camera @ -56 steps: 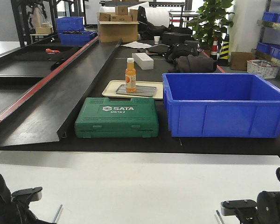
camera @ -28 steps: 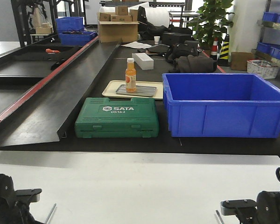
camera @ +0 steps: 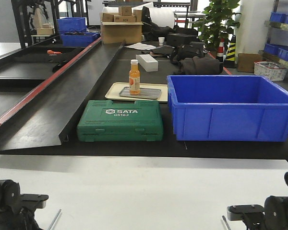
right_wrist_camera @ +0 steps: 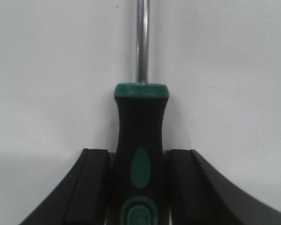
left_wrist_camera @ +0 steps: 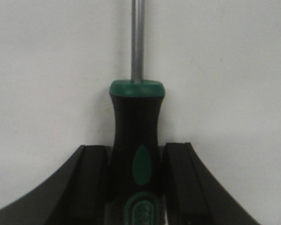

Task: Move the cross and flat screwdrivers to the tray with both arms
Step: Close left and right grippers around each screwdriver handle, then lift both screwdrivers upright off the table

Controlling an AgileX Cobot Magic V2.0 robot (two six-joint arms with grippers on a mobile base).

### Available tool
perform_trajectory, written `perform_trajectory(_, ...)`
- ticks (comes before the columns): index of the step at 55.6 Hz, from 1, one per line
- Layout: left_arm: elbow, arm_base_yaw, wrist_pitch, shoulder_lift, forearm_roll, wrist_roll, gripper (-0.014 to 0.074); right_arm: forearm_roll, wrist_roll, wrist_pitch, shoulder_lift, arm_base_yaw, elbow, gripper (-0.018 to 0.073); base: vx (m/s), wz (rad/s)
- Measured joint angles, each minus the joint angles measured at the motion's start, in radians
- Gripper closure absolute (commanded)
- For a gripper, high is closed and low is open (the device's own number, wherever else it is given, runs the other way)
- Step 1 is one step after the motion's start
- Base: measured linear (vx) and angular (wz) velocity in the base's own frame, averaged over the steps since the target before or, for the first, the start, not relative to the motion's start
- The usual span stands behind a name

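In the left wrist view, my left gripper [left_wrist_camera: 136,151] is shut on the black-and-green handle of a screwdriver [left_wrist_camera: 136,126]. Its steel shaft points away over the white table. My right gripper [right_wrist_camera: 138,152] is shut the same way on a second, matching screwdriver [right_wrist_camera: 140,131]. Both tips are out of view, so I cannot tell cross from flat. In the front view the left gripper [camera: 32,199] and right gripper [camera: 245,211] sit low at the near corners, with the shafts [camera: 54,219] [camera: 225,223] lying near the table. The beige tray [camera: 113,91] lies just behind the green case.
A green SATA tool case [camera: 120,120] and a big blue bin [camera: 230,108] stand on the black belt between the grippers and the tray. An orange bottle [camera: 134,76] and a grey plate [camera: 149,93] are on the tray. A sloped black ramp [camera: 62,96] runs at the left.
My left arm has sunk lower in the front view and shifted slightly right, with its screwdriver shaft shifting a little. The right arm has hardly moved.
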Motion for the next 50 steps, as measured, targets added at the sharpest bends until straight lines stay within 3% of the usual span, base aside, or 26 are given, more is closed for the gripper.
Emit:
perform_trajectory(10,0.000,-0.002,0.000,0.000,0.030,0.000,0.0512,0.001,0.000,0.000,0.000,0.000,0.000,0.0559,0.00,0.00)
perform_trajectory(23,0.000,-0.002,0.003,0.000,0.042,0.001,0.0307,0.002,0.000,0.001,0.000,0.000,0.000,0.0559,0.00,0.00)
perform_trajectory(30,0.000,-0.002,0.003,0.000,0.043,0.001,0.0253,0.003,0.000,0.001,0.000,0.000,0.000,0.0559,0.00,0.00)
perform_trajectory(42,0.022,-0.002,-0.015,0.000,0.051,0.017,0.0325,0.005,0.000,0.001,0.000,0.000,0.000,0.0559,0.00,0.00)
perform_trajectory(50,0.051,-0.002,-0.048,0.008,0.061,0.020,0.0489,0.006,0.000,0.001,0.000,0.000,0.000,0.0559,0.00,0.00)
